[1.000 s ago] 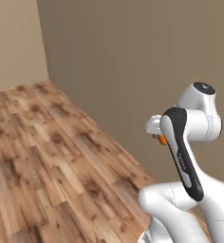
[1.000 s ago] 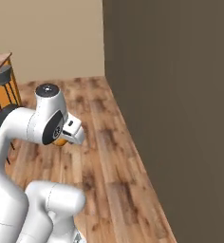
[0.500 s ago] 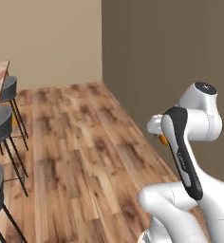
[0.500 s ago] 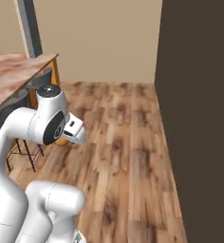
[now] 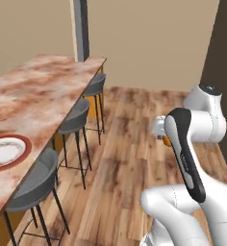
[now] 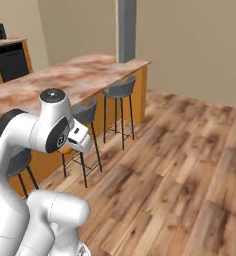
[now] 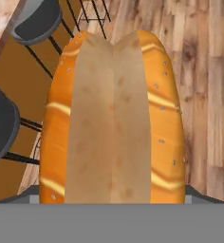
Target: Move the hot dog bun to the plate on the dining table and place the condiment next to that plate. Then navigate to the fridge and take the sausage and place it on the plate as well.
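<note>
The hot dog bun, orange-tan with a lengthwise split, fills the hand view and covers the fingertips. A sliver of that bun shows orange under my folded arm, where my gripper is shut on it, held close to my body above the floor. From the other side my gripper points down toward the stools. The dining table runs along the left, a long reddish marbled slab. The red-rimmed plate lies on its near end, well left of my gripper. Condiment, fridge and sausage are out of view.
Grey round stools line the table's side between me and the plate, with another stool further along. A grey pillar stands at the table's far end. A black oven sits beyond. Wood floor stretches ahead, a dark wall on the right.
The whole picture has swung as the base turned: the bare wall and floor gave way to the dining table, stools and plate. The arm still holds the bun in the same folded pose.
</note>
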You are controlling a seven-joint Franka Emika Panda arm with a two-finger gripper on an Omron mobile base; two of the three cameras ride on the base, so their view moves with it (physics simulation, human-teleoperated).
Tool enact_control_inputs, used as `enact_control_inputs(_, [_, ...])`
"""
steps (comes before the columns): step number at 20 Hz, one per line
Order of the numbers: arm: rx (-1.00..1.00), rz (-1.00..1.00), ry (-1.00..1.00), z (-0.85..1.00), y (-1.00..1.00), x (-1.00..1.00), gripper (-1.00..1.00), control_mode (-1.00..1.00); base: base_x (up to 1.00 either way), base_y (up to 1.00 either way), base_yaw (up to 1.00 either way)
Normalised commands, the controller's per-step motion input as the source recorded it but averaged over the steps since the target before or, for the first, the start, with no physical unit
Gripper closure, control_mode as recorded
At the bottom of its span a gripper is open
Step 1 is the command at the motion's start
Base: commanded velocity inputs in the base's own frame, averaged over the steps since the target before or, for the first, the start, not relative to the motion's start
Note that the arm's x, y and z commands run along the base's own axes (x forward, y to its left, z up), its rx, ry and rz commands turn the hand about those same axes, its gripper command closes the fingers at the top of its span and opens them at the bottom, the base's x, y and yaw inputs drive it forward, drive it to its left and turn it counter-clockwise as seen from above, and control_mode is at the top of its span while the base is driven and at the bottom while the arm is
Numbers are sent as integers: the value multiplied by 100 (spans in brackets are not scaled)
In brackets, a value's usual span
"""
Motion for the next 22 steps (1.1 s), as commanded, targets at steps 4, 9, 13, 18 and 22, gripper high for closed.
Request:
enact_control_inputs(4, [0, 0, 0, 0, 0, 0, 100, 100, 74, -17, 75])
enact_control_inputs(9, [0, 0, 0, 0, 0, 0, 100, 100, 62, -30, 73])
enact_control_inputs(13, [0, 0, 0, 0, 0, 0, 100, 100, 63, -25, 74])
enact_control_inputs(18, [0, 0, 0, 0, 0, 0, 100, 100, 71, -20, 73])
enact_control_inputs(22, [0, 0, 0, 0, 0, 0, 100, 100, 80, -25, 69])
